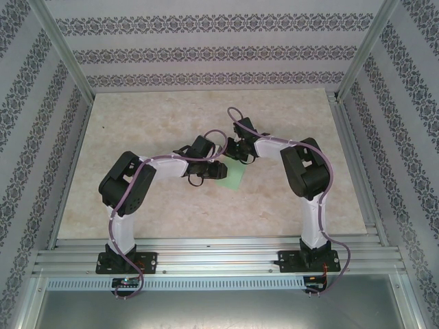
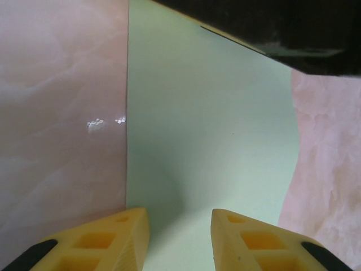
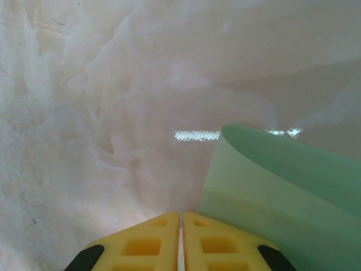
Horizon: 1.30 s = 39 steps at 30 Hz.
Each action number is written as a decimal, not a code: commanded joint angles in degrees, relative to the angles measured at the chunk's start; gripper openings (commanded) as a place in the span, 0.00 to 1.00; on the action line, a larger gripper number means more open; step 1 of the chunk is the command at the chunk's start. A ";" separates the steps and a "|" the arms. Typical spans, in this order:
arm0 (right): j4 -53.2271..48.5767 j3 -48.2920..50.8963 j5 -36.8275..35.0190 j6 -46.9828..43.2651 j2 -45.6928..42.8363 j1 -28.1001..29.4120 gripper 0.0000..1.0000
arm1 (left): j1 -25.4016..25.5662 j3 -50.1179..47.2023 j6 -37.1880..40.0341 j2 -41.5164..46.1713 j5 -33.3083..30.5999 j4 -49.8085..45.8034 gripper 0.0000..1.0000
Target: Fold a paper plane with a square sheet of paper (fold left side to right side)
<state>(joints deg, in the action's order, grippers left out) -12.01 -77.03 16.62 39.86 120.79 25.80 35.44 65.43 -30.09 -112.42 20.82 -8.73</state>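
Note:
The square sheet of paper (image 1: 234,179) lies pale mint-green on the marble table between both arms. My left gripper (image 1: 217,170) hovers over it, open, yellow fingers (image 2: 115,237) straddling the sheet (image 2: 208,130) near its left edge. My right gripper (image 1: 237,152) is at the sheet's far side, and its dark body (image 2: 293,34) hangs over the paper's far corner. In the right wrist view the gripper (image 3: 181,217) is shut, with a thin sliver of paper between the pads. The sheet (image 3: 271,192) curls up and over beside it. No paper plane is in view.
The marble tabletop (image 1: 151,130) is fenced by aluminium rails (image 1: 206,257) at the front and patterned walls at the back and sides. Both arm bases stand at the near edge.

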 commanded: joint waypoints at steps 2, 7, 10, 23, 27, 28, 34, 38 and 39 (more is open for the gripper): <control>-0.87 -1.88 -1.48 -2.64 2.07 -1.02 0.11 | 0.97 -2.01 1.77 -1.60 -2.84 -6.03 0.37; -2.08 -4.01 -2.12 -4.65 3.44 -2.27 0.11 | 0.95 -4.00 2.00 -1.31 -3.05 -5.95 0.37; -2.01 -4.85 -1.51 -5.09 4.60 -3.36 0.11 | 1.01 -5.25 2.05 -1.15 -3.20 -5.77 0.37; -3.05 -8.11 -1.51 -8.18 6.45 -6.69 0.11 | 1.05 -7.67 2.41 -1.31 -3.83 -5.88 0.37; -3.18 -9.50 -1.48 -8.59 7.06 -7.62 0.11 | 1.10 -8.17 2.41 -1.31 -3.76 -5.81 0.37; -3.11 -9.99 -1.25 -8.60 7.24 -7.82 0.11 | 1.03 -8.25 2.40 -1.32 -3.69 -5.77 0.37; -4.05 -12.61 -1.71 -8.81 8.18 -8.50 0.11 | 1.13 -8.48 2.31 -0.96 -3.78 -5.60 0.37; -4.34 -13.62 -0.41 -9.72 7.04 -8.80 0.11 | 1.13 -8.65 2.24 -0.83 -3.77 -5.54 0.37; -4.44 -13.31 -0.20 -10.03 5.94 -8.82 0.11 | 1.12 -8.65 2.18 -0.75 -3.74 -5.42 0.37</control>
<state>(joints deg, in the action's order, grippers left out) -17.04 -88.86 18.65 31.81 127.52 18.17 35.79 60.64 -28.73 -110.78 19.97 -2.52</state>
